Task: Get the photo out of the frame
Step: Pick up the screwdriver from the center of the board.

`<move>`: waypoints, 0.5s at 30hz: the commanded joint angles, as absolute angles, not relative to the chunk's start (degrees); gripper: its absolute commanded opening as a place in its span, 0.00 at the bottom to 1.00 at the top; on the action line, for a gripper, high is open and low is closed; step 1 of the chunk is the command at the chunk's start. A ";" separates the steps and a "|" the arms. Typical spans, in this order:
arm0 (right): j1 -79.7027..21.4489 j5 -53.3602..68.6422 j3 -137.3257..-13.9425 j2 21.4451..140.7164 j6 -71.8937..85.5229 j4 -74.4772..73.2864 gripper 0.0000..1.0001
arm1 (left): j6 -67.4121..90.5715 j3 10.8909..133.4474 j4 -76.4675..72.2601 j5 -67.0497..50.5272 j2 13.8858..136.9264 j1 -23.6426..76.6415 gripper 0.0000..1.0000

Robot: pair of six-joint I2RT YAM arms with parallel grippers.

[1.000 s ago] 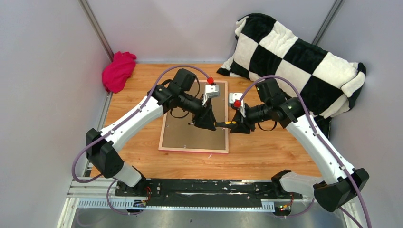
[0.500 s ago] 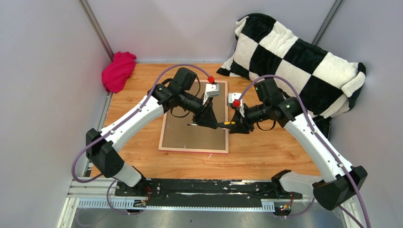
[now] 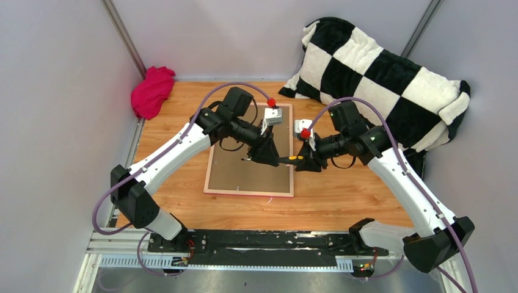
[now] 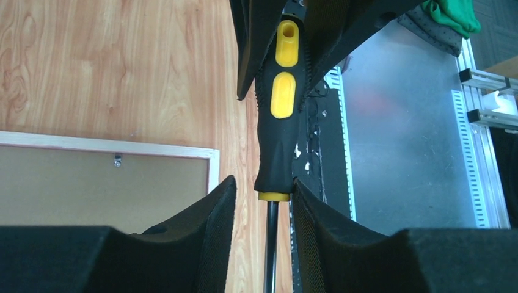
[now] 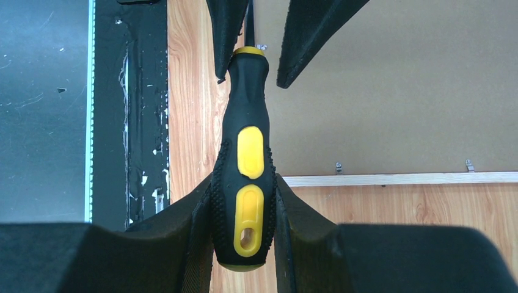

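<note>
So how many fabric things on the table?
2: pink cloth in the far left corner, checkered blanket at the far right. Smaller ones could be hidden.

Heads up, you won't see the photo anywhere since the frame (image 3: 241,177) is lying with its brown back up, and the left arm (image 3: 183,143) covers its far left part from above. The screwdriver (image 4: 278,140) shaft runs off the bottom edge on your left wrist cam and off the top edge on the right wrist one, so the tip never shows there, and from overhead it's too small to tell if it touches the frame's back. Those little metal clips (image 5: 338,166) along the rim are too tiny to tell which way they're turned.
</note>
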State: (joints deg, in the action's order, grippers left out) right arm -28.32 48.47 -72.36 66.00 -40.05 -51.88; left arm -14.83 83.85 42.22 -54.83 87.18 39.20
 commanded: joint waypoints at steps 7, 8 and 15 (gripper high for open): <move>-27.68 49.58 -72.30 66.10 -38.22 -50.54 0.00 | -15.71 84.11 42.26 -55.34 87.23 39.55 0.01; -27.64 49.38 -72.34 66.24 -37.64 -50.33 0.00 | -15.80 84.11 42.25 -55.26 87.27 39.55 0.00; -27.58 49.08 -72.17 66.19 -35.44 -48.85 0.23 | -15.99 84.24 42.33 -55.05 86.77 39.55 0.00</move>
State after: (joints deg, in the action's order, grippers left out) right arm -28.16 47.81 -72.36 66.35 -37.91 -50.96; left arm -14.98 83.79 42.59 -54.94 87.18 39.24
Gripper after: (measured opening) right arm 0.351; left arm 0.196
